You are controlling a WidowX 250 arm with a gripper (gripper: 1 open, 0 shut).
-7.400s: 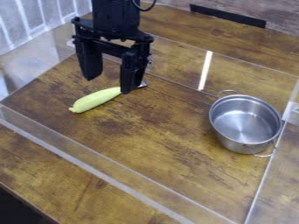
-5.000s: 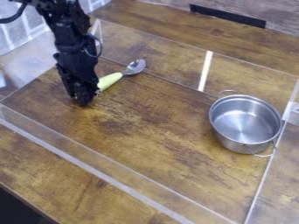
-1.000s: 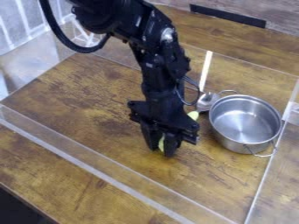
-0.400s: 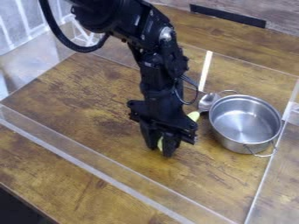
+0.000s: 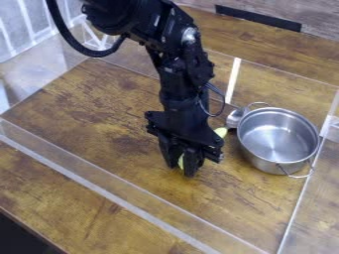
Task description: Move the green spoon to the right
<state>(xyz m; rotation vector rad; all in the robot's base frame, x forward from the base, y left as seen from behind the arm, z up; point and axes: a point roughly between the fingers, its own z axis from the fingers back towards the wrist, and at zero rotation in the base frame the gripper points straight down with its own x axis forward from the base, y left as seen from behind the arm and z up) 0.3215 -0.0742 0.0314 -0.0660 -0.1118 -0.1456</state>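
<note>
Wooden tabletop; steel pot at right. Green spoon just left of pot, partly behind claw, long axis slanting from the claw toward the pot's far-left side. Claw closed down at the spoon's lower end; grip on it hidden, cannot tell.

Likely lab: black robot arm over wooden tabletop, clear plastic barrier behind

gripper — shut on green spoon | spoon — just beside steel pot | wooden table
</note>
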